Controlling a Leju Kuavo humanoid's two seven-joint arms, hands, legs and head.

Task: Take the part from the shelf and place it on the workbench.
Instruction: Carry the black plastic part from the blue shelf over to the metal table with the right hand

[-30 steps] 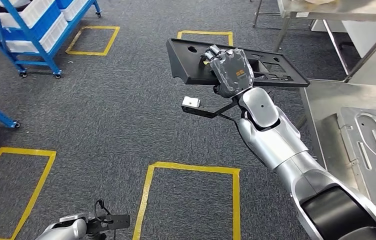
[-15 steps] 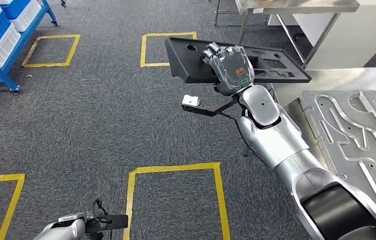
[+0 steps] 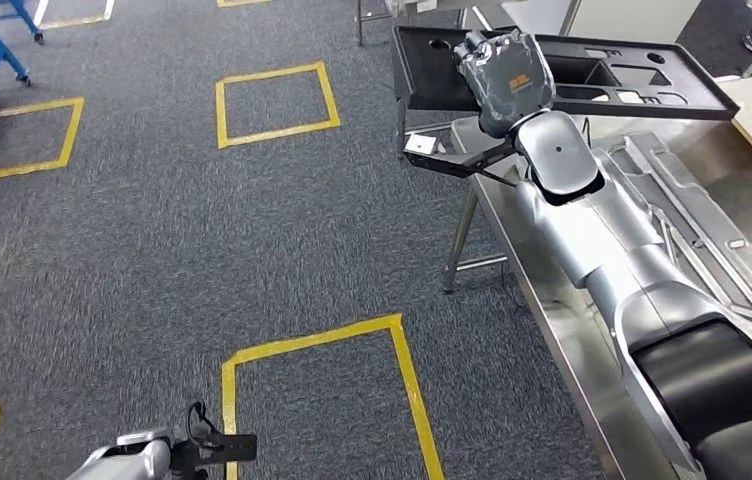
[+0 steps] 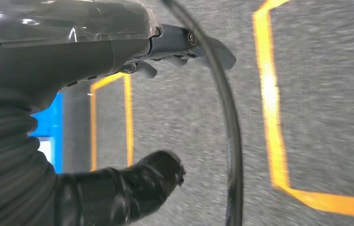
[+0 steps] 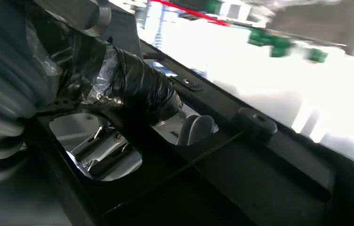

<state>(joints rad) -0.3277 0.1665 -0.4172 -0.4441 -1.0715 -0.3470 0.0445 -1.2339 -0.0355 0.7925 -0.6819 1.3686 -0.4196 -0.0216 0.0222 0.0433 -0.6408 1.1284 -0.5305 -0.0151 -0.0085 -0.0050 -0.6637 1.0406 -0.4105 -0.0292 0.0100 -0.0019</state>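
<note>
Right hand [image 3: 505, 68] grips the black part [image 3: 592, 85] held flat up at 1 o'clock, so it can clear the steel workbench [image 3: 552, 330] edge below. Left hand [image 4: 118, 52] hangs loose-fingered, holding nothing.

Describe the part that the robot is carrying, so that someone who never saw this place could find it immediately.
Start at the long stainless-steel workbench on the right side of the head view. Above its far end, the robot's right hand holds up a long, flat black plastic panel with round holes and rectangular cut-outs. Unlike the silver grooved metal plate lying on the bench, it is dark and lifted in the air.
</note>
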